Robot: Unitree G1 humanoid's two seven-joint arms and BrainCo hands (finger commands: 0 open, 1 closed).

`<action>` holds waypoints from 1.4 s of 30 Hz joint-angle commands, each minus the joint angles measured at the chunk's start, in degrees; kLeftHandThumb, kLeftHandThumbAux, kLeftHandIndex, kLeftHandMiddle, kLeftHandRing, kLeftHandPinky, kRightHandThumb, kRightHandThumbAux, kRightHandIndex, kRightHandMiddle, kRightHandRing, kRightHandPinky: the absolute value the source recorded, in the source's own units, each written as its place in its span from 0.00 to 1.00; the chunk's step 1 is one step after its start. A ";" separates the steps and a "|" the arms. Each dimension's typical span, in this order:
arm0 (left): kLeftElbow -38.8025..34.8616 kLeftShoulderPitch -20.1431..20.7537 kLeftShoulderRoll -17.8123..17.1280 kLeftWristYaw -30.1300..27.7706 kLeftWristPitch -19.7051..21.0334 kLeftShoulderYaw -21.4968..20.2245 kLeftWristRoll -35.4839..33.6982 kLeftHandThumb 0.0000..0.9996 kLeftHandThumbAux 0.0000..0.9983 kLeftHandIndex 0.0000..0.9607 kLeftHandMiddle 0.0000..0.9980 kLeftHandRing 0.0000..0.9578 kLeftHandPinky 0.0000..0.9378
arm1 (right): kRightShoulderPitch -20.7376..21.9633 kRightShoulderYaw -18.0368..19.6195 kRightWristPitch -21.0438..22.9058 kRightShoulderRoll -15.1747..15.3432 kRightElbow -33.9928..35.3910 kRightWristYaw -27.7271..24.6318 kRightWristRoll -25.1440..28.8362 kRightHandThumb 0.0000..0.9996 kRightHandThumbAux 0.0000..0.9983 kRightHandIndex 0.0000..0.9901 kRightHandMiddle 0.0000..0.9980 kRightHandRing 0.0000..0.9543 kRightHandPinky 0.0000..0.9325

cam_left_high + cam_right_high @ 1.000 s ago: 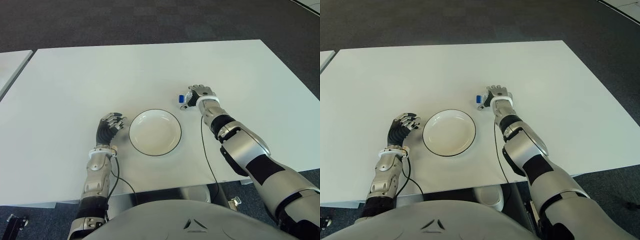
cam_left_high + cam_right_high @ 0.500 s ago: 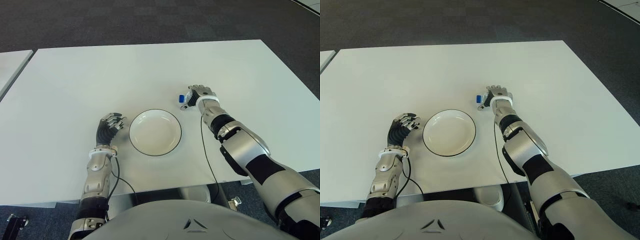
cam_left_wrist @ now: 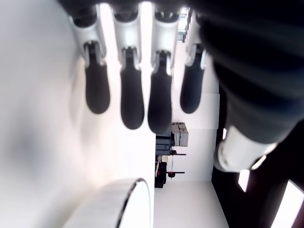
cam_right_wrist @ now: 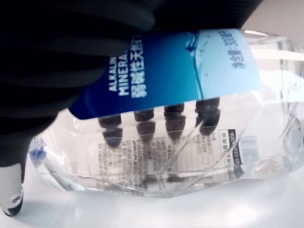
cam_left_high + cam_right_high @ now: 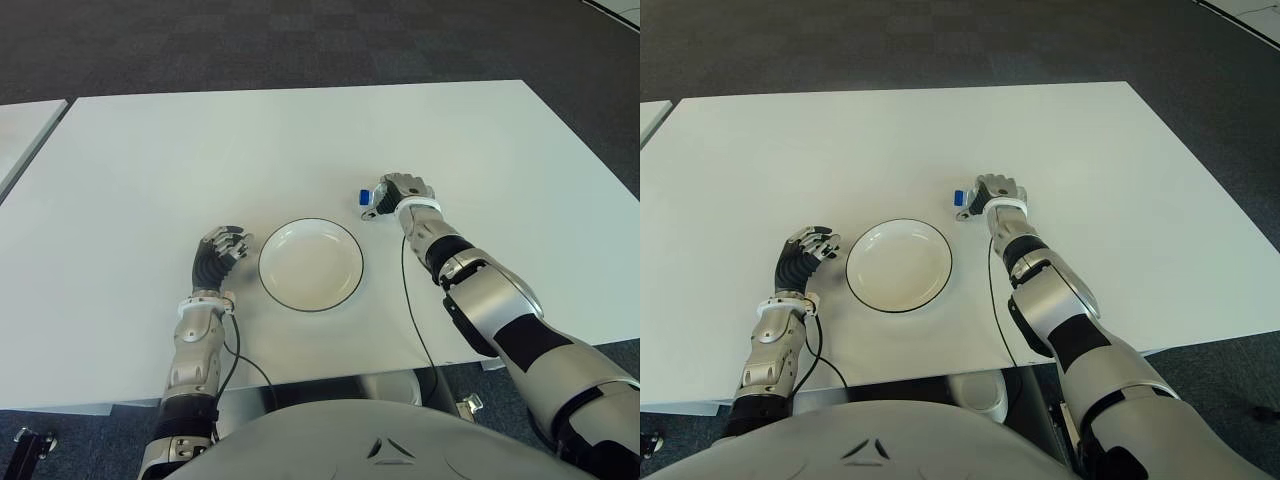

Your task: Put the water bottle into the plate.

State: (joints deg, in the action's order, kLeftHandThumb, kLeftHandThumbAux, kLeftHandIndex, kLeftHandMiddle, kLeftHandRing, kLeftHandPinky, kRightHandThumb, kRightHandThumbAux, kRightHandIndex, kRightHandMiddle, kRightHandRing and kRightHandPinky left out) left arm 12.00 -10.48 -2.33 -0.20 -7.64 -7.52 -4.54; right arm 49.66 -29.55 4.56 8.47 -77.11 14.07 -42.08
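A clear water bottle [image 4: 180, 142] with a blue label and blue cap [image 5: 365, 197] lies on its side on the white table [image 5: 300, 140], just right of and behind the plate. My right hand [image 5: 398, 192] is wrapped over it, fingers curled around its body. The white plate [image 5: 310, 264] with a dark rim sits near the table's front, with nothing in it. My left hand [image 5: 220, 248] shows just left of the plate, its fingers [image 3: 130, 99] relaxed and holding nothing.
Dark carpet surrounds the table. A second white table's corner [image 5: 25, 125] shows at the far left. A cable [image 5: 412, 300] runs along my right forearm over the table's front edge.
My right hand has closed further over the bottle and shifted very slightly toward me. The left hand and plate have not moved.
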 commanded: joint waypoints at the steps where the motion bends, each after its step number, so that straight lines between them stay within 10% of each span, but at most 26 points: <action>1: 3.67 -2.47 0.68 0.65 3.91 -0.01 0.19 0.71 0.71 0.45 0.55 0.55 0.54 | -4.04 2.18 0.71 -1.09 -2.00 -0.67 2.73 0.71 0.72 0.44 0.61 0.65 0.72; 17: 3.94 -1.75 0.79 1.02 4.47 -0.24 0.44 0.71 0.71 0.45 0.55 0.55 0.54 | -4.50 6.13 -0.12 -1.63 -2.09 2.92 4.65 0.71 0.72 0.44 0.86 0.89 0.93; 42: 4.92 -0.89 0.88 1.51 4.27 -0.33 0.48 0.71 0.72 0.45 0.55 0.55 0.55 | -1.23 10.96 -6.38 -2.31 -0.53 15.15 7.68 0.71 0.72 0.45 0.86 0.90 0.92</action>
State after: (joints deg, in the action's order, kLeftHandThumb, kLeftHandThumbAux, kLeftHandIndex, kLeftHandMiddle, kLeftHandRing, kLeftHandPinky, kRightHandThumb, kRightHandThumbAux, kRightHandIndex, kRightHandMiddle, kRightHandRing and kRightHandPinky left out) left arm 13.26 -9.02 -2.14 0.65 -7.66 -8.04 -4.37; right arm 48.43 -19.08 -0.07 7.24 -77.33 28.59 -35.59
